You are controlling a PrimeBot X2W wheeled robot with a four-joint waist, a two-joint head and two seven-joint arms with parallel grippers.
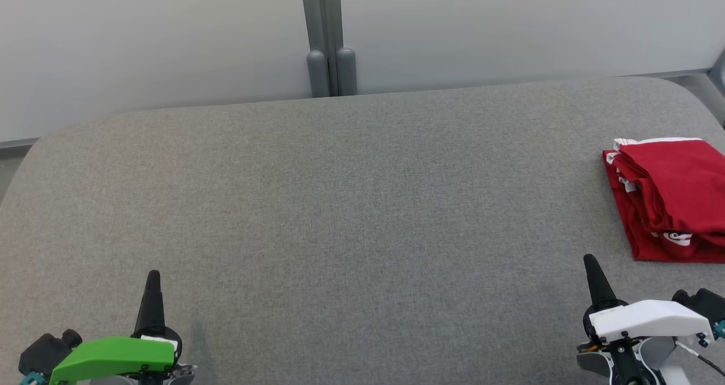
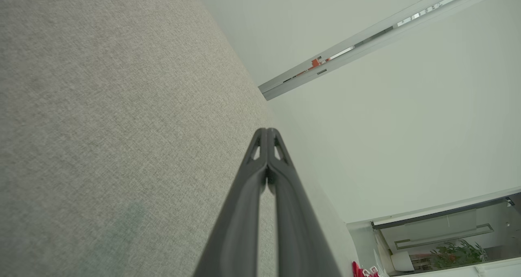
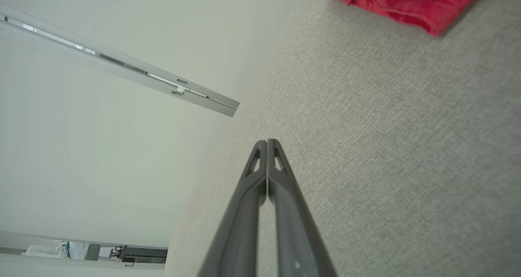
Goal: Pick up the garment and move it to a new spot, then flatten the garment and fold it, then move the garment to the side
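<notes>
surface: a wide grey woven-fabric top [image 1: 340, 204] with rounded far corners lay in front | wall: pale plain panels [image 1: 141, 34] stood right behind it, joined by a grey upright post [image 1: 324, 28] | light: was soft and even | beyond: a green potted plant [image 2: 458, 254] showed in a far room, left wrist view

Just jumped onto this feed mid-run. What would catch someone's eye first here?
The red garment, folded with white trim showing, lies at the far right of the grey fabric surface, partly cut off by the head view's edge. The left tool and right tool sit low at the near edge, both shut and holding nothing.
</notes>
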